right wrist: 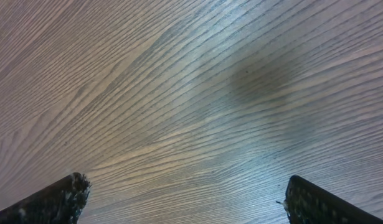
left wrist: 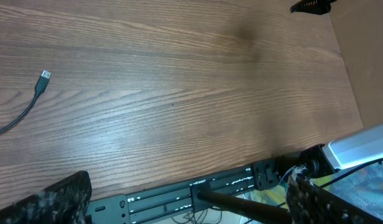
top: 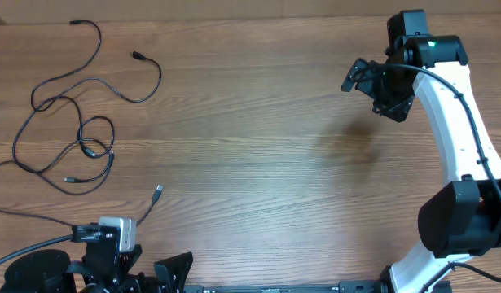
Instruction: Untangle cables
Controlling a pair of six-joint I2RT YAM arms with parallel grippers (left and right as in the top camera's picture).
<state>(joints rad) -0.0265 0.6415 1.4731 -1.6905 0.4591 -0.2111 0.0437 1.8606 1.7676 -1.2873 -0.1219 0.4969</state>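
Black cables (top: 87, 150) ahead-left of left tool (left wrist: 185, 183), apart.

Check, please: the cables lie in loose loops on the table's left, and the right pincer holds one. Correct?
No. The right pincer is open and empty: the right wrist view shows only bare table between its fingers. The cables do lie looped on the left.

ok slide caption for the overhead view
Black cables lie in loose loops at the table left; left hand and right hand both open, holding nothing.
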